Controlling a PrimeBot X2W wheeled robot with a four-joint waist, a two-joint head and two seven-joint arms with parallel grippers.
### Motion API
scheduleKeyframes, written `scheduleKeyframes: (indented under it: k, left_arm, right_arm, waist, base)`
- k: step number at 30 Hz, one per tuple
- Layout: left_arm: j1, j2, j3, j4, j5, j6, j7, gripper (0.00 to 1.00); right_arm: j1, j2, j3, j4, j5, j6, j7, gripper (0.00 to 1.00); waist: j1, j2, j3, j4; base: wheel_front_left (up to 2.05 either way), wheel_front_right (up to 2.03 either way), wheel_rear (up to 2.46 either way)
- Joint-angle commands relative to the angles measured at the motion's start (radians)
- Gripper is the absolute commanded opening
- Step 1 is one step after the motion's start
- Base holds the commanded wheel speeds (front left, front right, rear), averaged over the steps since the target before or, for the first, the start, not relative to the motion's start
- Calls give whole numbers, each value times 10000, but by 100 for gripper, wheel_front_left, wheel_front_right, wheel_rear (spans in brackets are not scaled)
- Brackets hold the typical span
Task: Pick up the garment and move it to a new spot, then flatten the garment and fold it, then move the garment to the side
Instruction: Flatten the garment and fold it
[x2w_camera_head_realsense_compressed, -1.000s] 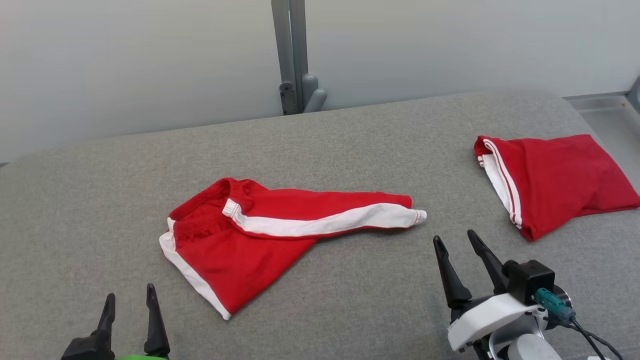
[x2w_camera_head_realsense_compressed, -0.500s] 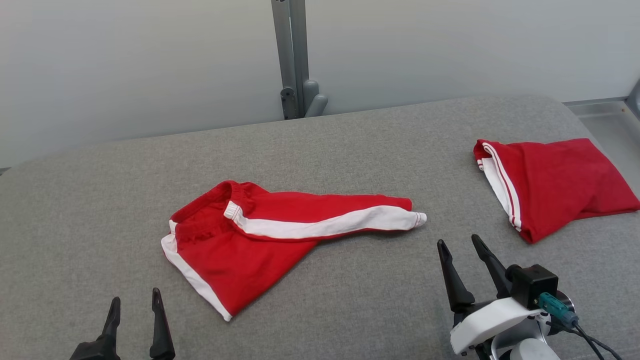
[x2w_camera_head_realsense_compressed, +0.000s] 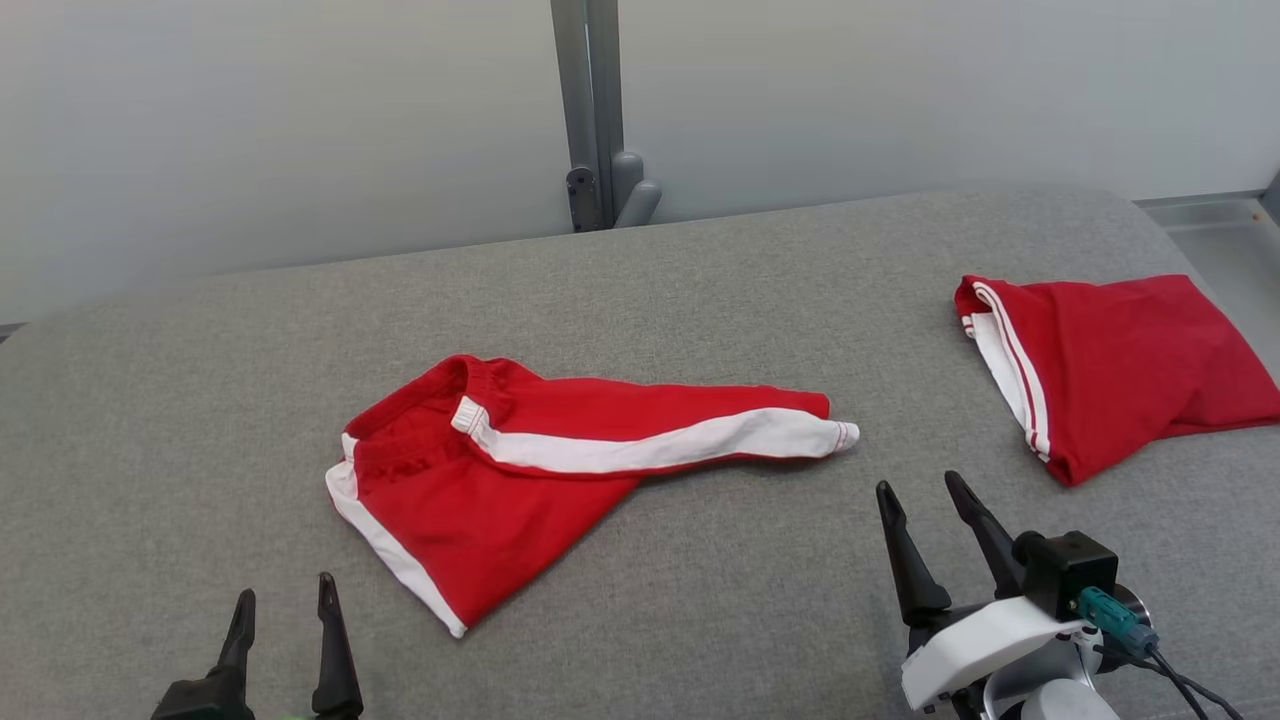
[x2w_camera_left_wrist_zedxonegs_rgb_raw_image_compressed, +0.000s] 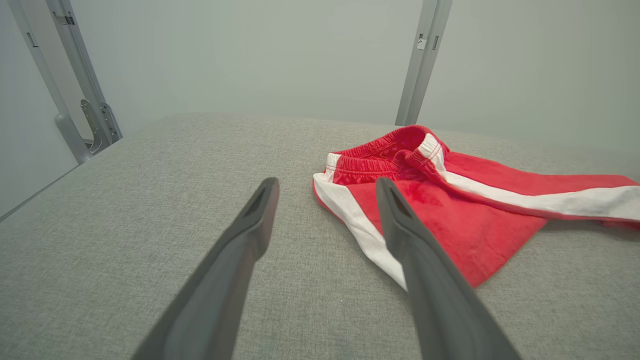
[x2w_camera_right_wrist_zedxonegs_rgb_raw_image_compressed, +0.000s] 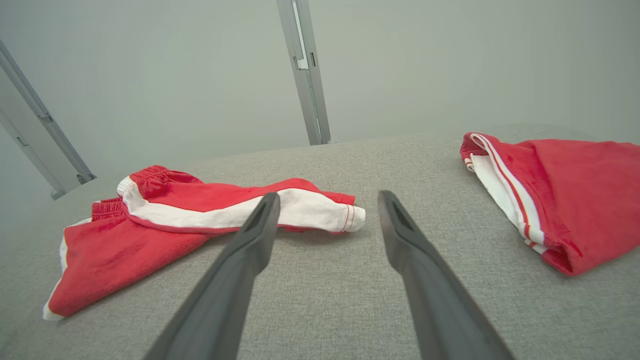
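1. You see the red shorts (x2w_camera_head_realsense_compressed: 500, 480) lying mid-way on the gray pad (x2w_camera_head_realsense_compressed: 700, 290), one leg pointing right.
2. Your left gripper (x2w_camera_head_realsense_compressed: 284, 587), near left, is spread wide and empty.
3. Your right gripper (x2w_camera_head_realsense_compressed: 917, 482), near the leg's end, is spread wide and empty too.

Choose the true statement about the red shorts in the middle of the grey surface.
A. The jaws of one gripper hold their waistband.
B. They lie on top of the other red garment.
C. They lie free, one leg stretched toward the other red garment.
C: the red shorts lie on the grey surface with nothing touching them, one white-striped leg pointing toward the other red garment, bare surface between.
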Motion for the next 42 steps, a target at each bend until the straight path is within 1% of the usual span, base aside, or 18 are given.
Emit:
scheduleKeyframes:
  k: [1, 8, 12, 23, 34, 39, 42]
  left_arm:
    - [-105, 36, -50, -35, -1, 37, 2, 100]
    - [-288, 38, -300, 34, -49, -41, 2, 100]
    - [-419, 36, -445, 88, -45, -6, 2, 100]
    - [-1032, 36, -893, 243, -26, -82, 2, 100]
    - [-2302, 36, -1446, 334, 152, -312, 2, 100]
    - [-3204, 35, -1753, 903, 183, -550, 3, 100]
    - [-3753, 38, -1752, 1335, 145, -692, 3, 100]
  right_arm:
    - [110, -12, -24, -12, -20, -13, -24, 100]
    - [82, -8, 21, -5, 3, -13, -24, 100]
    - [-6, -9, 50, -25, -3, -13, -24, 100]
    - [-360, -91, 185, -26, 65, -13, -24, 100]
    - [-1078, -141, 139, 119, 170, -13, -24, 100]
    - [-1620, -121, 68, 244, 312, -13, -24, 100]
    - [-1800, -115, 60, 267, 365, -13, -24, 100]
  waist:
    - [0, 0, 23, 7]
    - [0, 0, 216, 23]
    - [0, 0, 397, 28]
    - [0, 0, 1158, 67]
    - [0, 0, 2128, 106]
    - [0, 0, 2723, 56]
    - [0, 0, 2948, 13]
  base:
    - [0, 0, 0]
    - [0, 0, 0]
    - [0, 0, 0]
    - [0, 0, 0]
    - [0, 0, 0]
    - [0, 0, 0]
    - [0, 0, 0]
